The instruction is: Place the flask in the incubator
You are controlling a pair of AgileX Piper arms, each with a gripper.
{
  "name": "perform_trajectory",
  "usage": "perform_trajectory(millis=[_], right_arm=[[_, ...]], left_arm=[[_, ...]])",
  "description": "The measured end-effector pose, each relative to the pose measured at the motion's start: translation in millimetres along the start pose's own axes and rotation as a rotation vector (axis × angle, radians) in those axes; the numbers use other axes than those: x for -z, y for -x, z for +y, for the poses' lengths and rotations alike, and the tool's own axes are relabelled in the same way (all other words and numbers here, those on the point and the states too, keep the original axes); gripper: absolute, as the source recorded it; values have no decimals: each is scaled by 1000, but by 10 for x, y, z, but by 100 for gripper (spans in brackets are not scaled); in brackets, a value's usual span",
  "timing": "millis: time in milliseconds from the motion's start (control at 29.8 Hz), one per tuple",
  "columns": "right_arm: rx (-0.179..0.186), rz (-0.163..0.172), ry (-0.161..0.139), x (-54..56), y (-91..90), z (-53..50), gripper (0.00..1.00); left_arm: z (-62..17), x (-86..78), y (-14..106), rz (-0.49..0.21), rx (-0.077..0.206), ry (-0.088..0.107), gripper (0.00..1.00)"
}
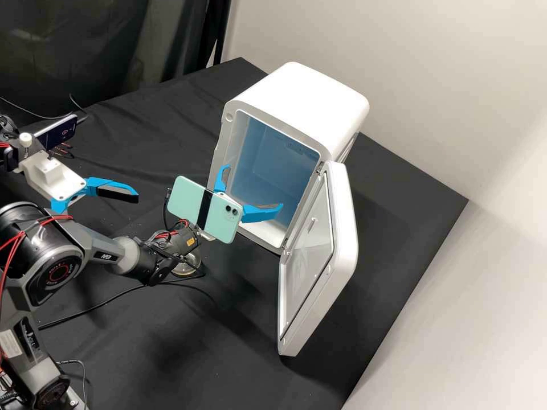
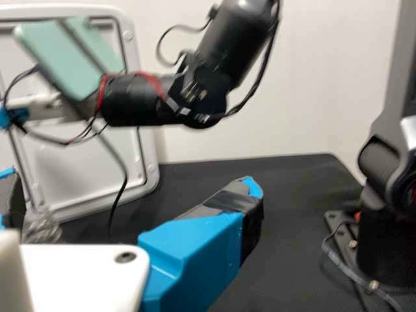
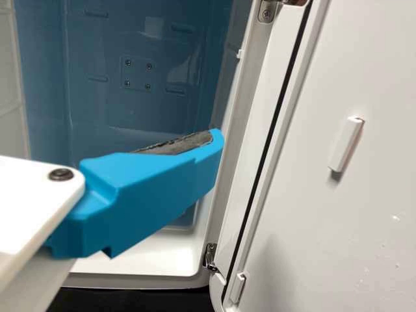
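Observation:
The white incubator (image 1: 307,102) stands at the back of the bench with its door (image 1: 319,256) swung wide and its blue inside (image 3: 130,78) bare. My right gripper (image 1: 253,189) is open at the incubator's mouth with nothing between its fingers; one blue finger (image 3: 149,188) shows just in front of the chamber floor. A small clear glassy object (image 2: 40,226), perhaps the flask, stands on the bench under the right arm's wrist (image 1: 171,245). My left gripper (image 1: 114,196) hovers open and empty over the bench's left part, its finger (image 2: 214,227) pointing towards the right arm.
A mint-green phone (image 1: 206,209) is clamped on the right arm's wrist. Cables trail over the black cloth (image 1: 171,341). A dark device (image 1: 57,132) is mounted on the left arm's wrist. The bench's right edge (image 1: 410,296) runs close behind the open door.

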Motion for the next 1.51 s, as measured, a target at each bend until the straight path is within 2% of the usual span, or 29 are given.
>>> perform_trajectory(millis=[134,201,302,369,470,570,704,838,872,1006,1073,1207,1342,1509], right_arm=[[0,0,0,0,0,0,100],[0,0,0,0,0,0,100],[0,0,0,0,0,0,100],[0,0,0,0,0,0,100],[0,0,0,0,0,0,100],[0,0,0,0,0,0,100],[0,0,0,0,0,0,100],[0,0,0,0,0,0,100],[0,0,0,0,0,0,100],[0,0,0,0,0,0,100],[0,0,0,0,0,0,100],[0,0,0,0,0,0,100],[0,0,0,0,0,0,100],[0,0,0,0,0,0,100]], left_arm=[[-56,108,88,25,7,7,100],[-84,145,125,32,17,3,100],[-109,184,171,32,19,11,100],[-127,211,206,30,22,10,100],[-163,253,273,35,24,25,100],[-208,307,352,42,36,21,100],[-233,375,429,48,36,12,100],[-281,441,510,64,39,16,100],[-309,442,535,63,49,18,100],[-481,446,640,56,131,30,100],[-569,435,675,39,177,28,100],[-701,436,731,39,243,47,100],[-764,437,755,43,275,58,100],[-788,437,767,45,287,62,100]])
